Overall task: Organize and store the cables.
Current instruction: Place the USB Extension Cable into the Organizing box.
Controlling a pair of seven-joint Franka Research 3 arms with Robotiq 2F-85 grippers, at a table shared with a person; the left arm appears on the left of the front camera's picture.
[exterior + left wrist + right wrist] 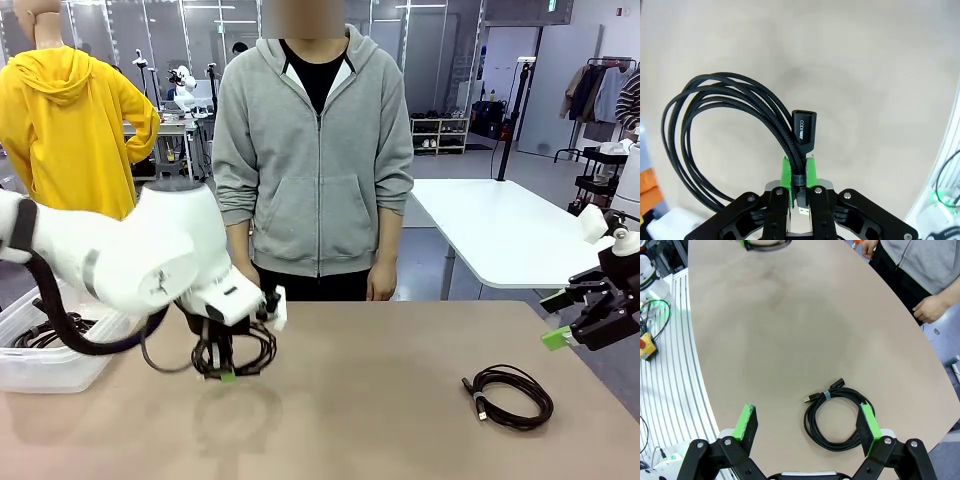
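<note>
Two thin black cables wound in round coils: a raised coil (235, 352) and a flat-lying coil (510, 395). One clear plastic bin (30, 375) holds black cords (25, 337), number unclear. One beige table (380, 420).

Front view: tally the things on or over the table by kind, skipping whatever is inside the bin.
Coiled black cables: 2 (held cable in left claw, loose cable on table)
Clear bin: 1
Total: 3
</note>
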